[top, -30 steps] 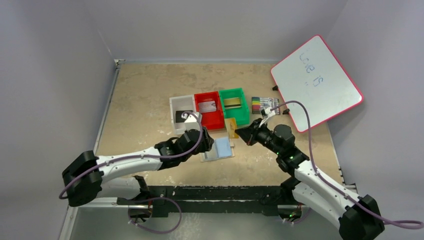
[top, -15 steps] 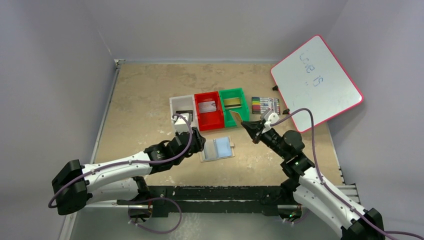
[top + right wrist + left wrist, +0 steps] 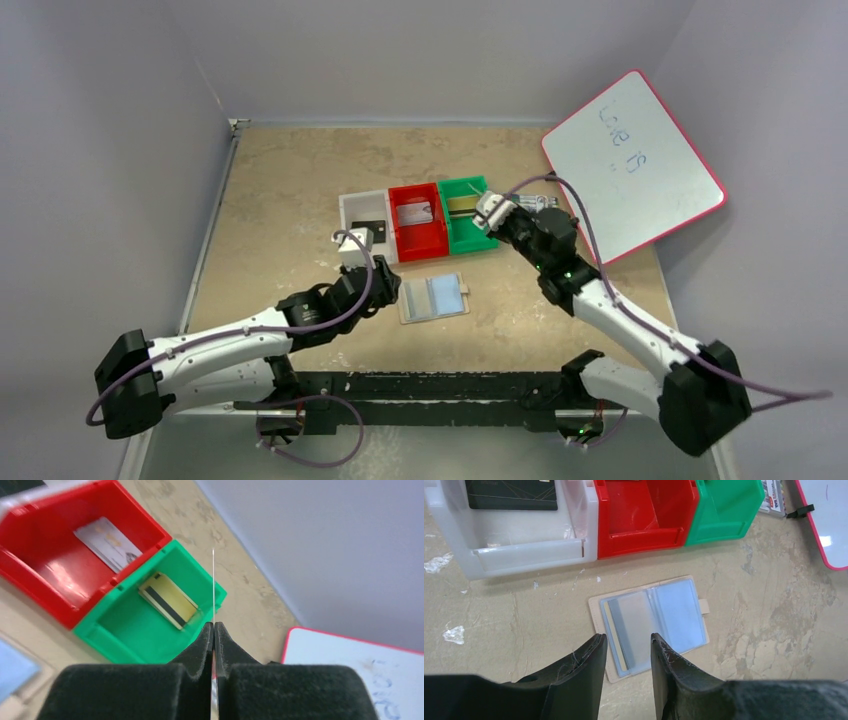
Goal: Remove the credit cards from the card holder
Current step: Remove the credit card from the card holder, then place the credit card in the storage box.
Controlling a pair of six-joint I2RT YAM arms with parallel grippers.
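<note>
The tan card holder (image 3: 435,297) (image 3: 649,620) lies open on the table, its two light-blue pockets facing up; a pale yellow strip shows at the left pocket's edge. My left gripper (image 3: 386,291) (image 3: 626,637) hovers open at the holder's far-left corner with nothing between its fingers. Over the green bin (image 3: 470,236) (image 3: 135,630), my right gripper (image 3: 488,220) (image 3: 214,626) is shut on a credit card (image 3: 214,580), which shows only as a thin edge. A gold card (image 3: 170,600) lies in the green bin and a grey card (image 3: 107,542) in the red bin (image 3: 420,238). A black card (image 3: 511,492) lies in the white bin (image 3: 358,210).
The three bins stand in a row just beyond the holder. A red-framed whiteboard (image 3: 630,165) leans at the back right, with a pack of markers (image 3: 774,497) beside the green bin. Grey walls close in the table on three sides.
My right gripper has carried the card up and away from the holder's right side to above the green bin. The left arm has drawn back toward the near left.
</note>
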